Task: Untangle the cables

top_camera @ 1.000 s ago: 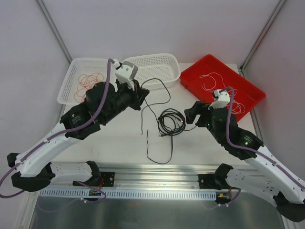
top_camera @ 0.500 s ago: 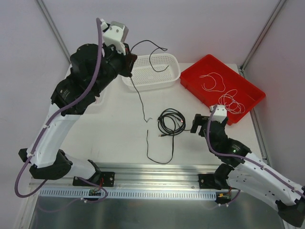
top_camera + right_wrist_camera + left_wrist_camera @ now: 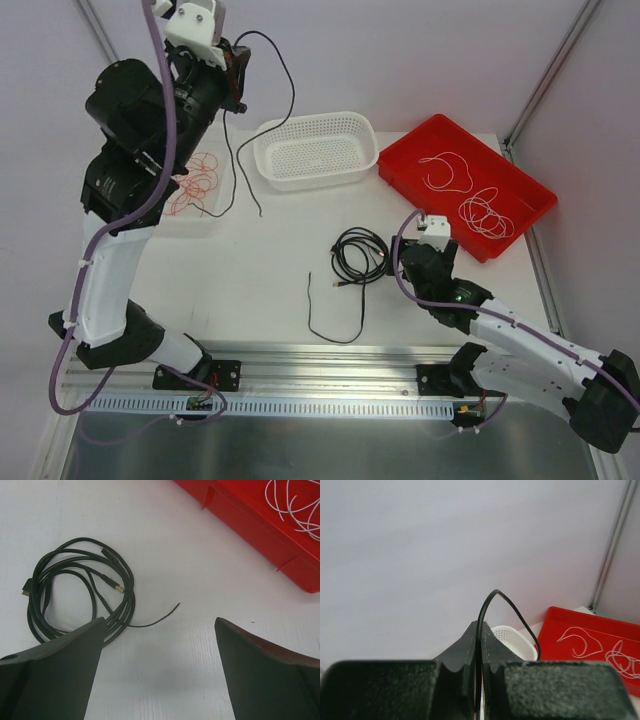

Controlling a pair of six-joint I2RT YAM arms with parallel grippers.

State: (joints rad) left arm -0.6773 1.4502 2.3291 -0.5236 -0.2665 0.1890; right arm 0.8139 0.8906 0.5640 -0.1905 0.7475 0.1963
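Black cable (image 3: pixel 479 622) clamped in left gripper (image 3: pixel 235 78) | right gripper (image 3: pixel 159 622) fingers apart | we lift quickly, tail clearing basket (image 3: pixel 318 117) rim

Coiled cord (image 3: pixel 336 256) on table (image 3: pixel 250 270), basket (image 3: pixel 310 178) behind, tray (image 3: pixel 440 135) behind right

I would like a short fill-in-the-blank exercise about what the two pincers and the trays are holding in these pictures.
The left pincer is shut on a thin cable of ___ colour.
The thin white wires lie in the ___ plastic tray.
The right pincer, near the coiled black cord, is ___.
Missing words: black; red; open.
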